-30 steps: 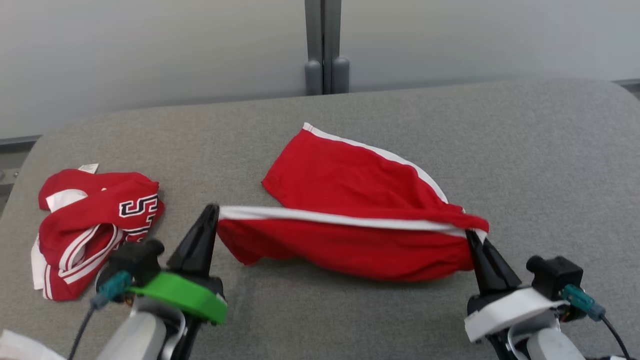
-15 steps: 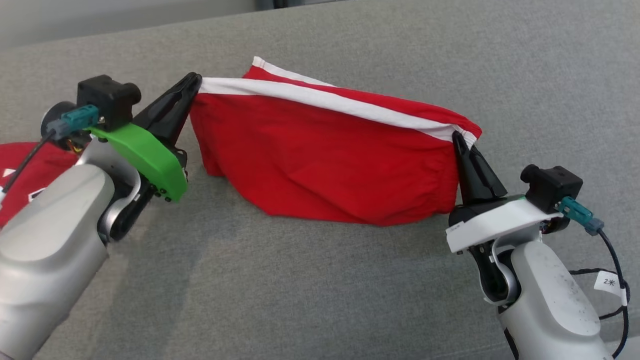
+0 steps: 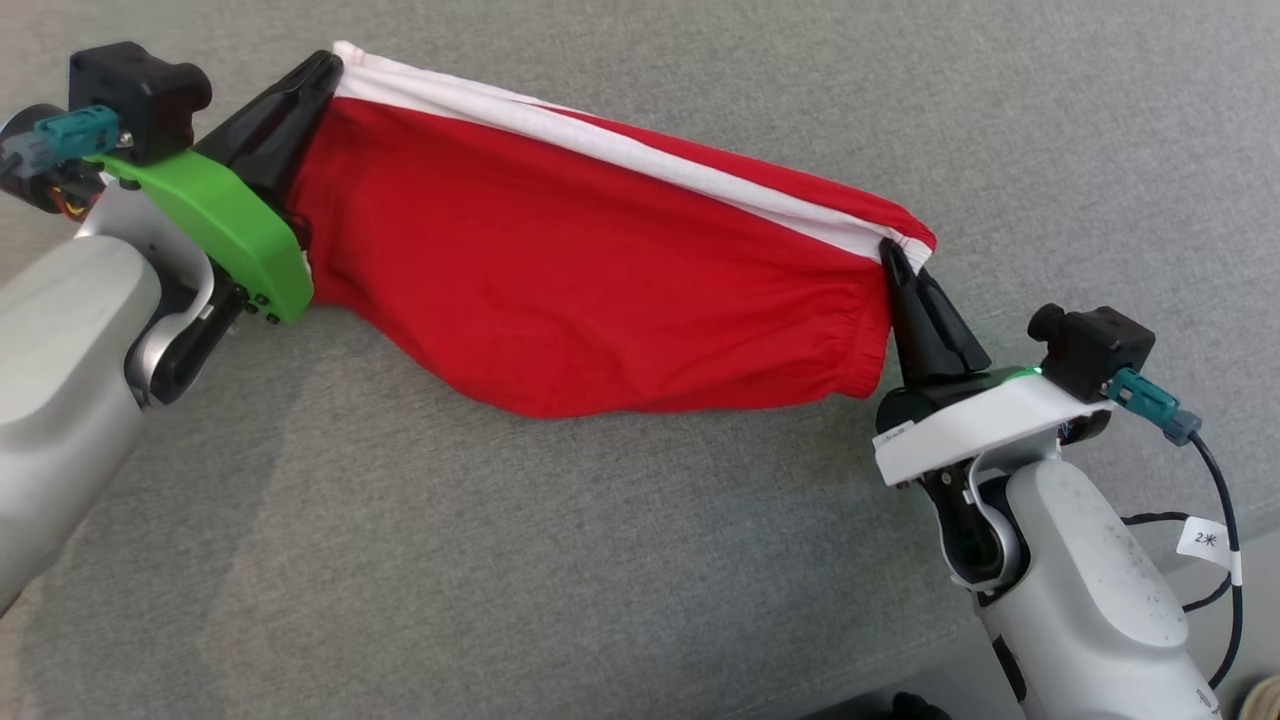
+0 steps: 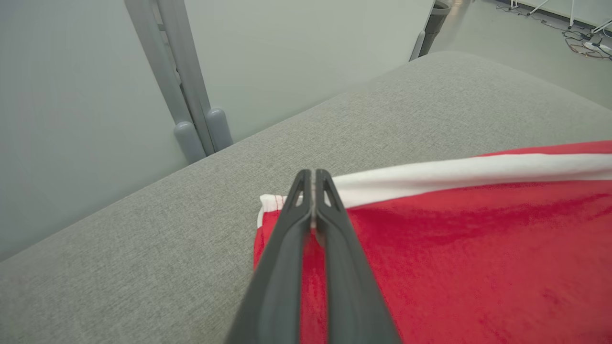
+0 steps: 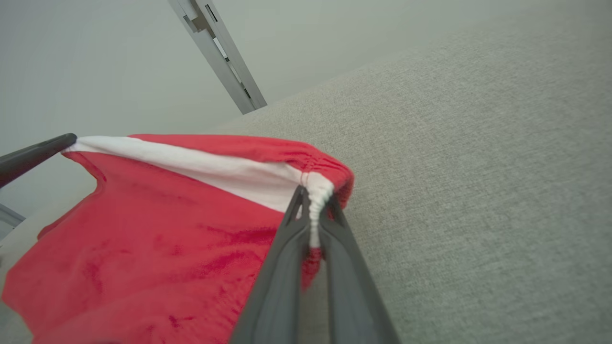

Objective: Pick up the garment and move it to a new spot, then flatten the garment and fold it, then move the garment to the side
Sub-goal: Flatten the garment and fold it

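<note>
You have the red garment (image 3: 600,260) stretched across the upper half of the head view, running from the upper left corner down to right of centre, with a white band (image 3: 620,150) along its top edge. Your left claw (image 3: 333,62), at the upper left, is pressed together on the banded corner. Your right claw (image 3: 890,252), right of centre, pinches the gathered end of the same edge. The cloth sags between them over the grey surface (image 3: 520,560); you cannot tell whether its lowest fold touches.

The surface is covered in plain woven grey fabric, and its far edge is rounded in the left wrist view. Behind it stands a pale grey-green wall panel (image 4: 71,95). A grey metal post (image 4: 189,95) rises at the upper left of that view, with two rounded stubs (image 4: 217,126) at its foot. At the upper right of that view, a pale floor (image 4: 502,33) carries loose cables (image 4: 585,40).
</note>
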